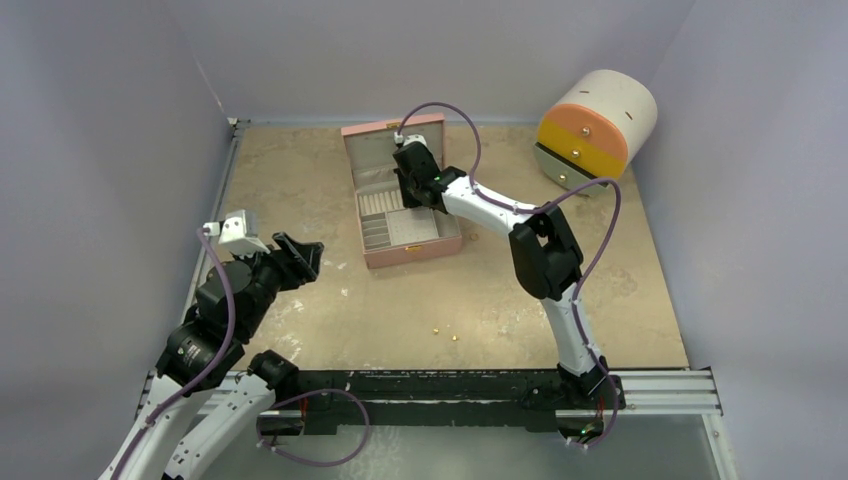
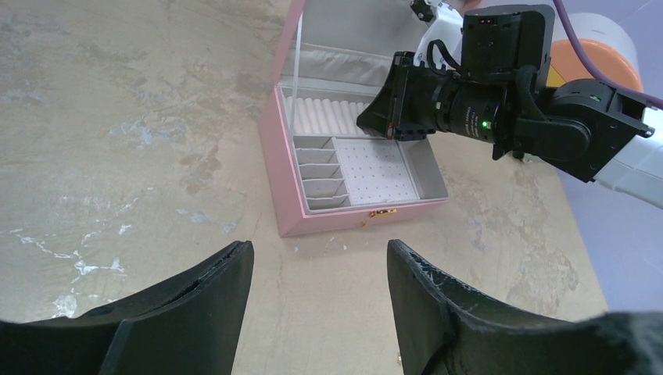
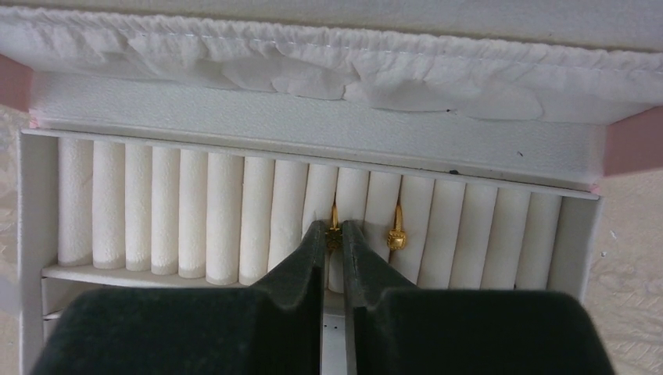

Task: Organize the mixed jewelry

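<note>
The pink jewelry box (image 1: 412, 252) lies open at the table's middle back. My right gripper (image 3: 334, 228) reaches into its white ring rolls (image 3: 195, 215), jaws nearly together with a gold ring (image 3: 334, 212) pinched between the tips, the band sitting in a slot. A second gold ring (image 3: 396, 234) sits two slots to the right. Two tiny gold pieces (image 1: 437, 328) (image 1: 456, 338) lie loose on the table in front of the box. My left gripper (image 2: 319, 250) hovers open and empty over bare table, short of the box front (image 2: 344, 220).
A round cream organizer with orange and yellow drawers (image 1: 595, 125) stands upright at the back right. The box lid (image 1: 385, 140) lies open toward the back wall. Grey walls close in the table; a black rail (image 1: 450, 385) runs along the near edge.
</note>
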You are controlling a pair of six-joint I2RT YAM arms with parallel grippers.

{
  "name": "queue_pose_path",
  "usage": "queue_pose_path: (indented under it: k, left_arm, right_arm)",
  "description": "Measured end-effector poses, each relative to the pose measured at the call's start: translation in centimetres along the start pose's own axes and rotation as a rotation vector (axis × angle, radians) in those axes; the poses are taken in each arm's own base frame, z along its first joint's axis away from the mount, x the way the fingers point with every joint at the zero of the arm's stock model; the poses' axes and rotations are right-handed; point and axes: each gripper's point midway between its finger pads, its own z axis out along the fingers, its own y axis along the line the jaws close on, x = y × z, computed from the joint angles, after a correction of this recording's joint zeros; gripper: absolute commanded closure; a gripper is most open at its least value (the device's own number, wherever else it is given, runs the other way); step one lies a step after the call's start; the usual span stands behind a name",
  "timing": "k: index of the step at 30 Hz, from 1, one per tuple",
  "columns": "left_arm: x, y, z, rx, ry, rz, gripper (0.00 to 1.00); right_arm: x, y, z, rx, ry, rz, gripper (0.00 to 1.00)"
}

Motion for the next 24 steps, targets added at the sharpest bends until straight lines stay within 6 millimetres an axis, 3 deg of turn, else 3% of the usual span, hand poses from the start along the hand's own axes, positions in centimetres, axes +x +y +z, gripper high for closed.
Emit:
queue_pose_path:
  k: [4, 9, 14, 18, 24]
  left_arm:
    - [0.2, 0.0, 0.2, -0.005, 0.008, 0.003, 0.37]
    - [0.4, 0.1, 0.5, -0.013, 0.02, 0.008, 0.37]
    - [0.4, 0.1, 0.5, -0.013, 0.02, 0.008, 0.37]
    - [0.4, 0.1, 0.5, -0.015, 0.02, 0.008, 0.37]
    - [0.6, 0.1, 0.7, -0.02, 0.027, 0.011, 0.37]
  right_arm:
    - [0.0, 0.0, -0.1, -0.004, -0.004, 0.008, 0.78]
    - [-0.2, 0.1, -0.5, -0.011, -0.009, 0.016, 0.76]
    - [-0.4, -0.2, -2.1, -0.021, -0.009, 0.016, 0.7]
    - [-2.4, -0.1, -5.1, -0.046, -0.056, 0.027, 0.67]
    - [-5.9, -0.7, -11.6, -0.088, -0.171, 0.053, 0.64]
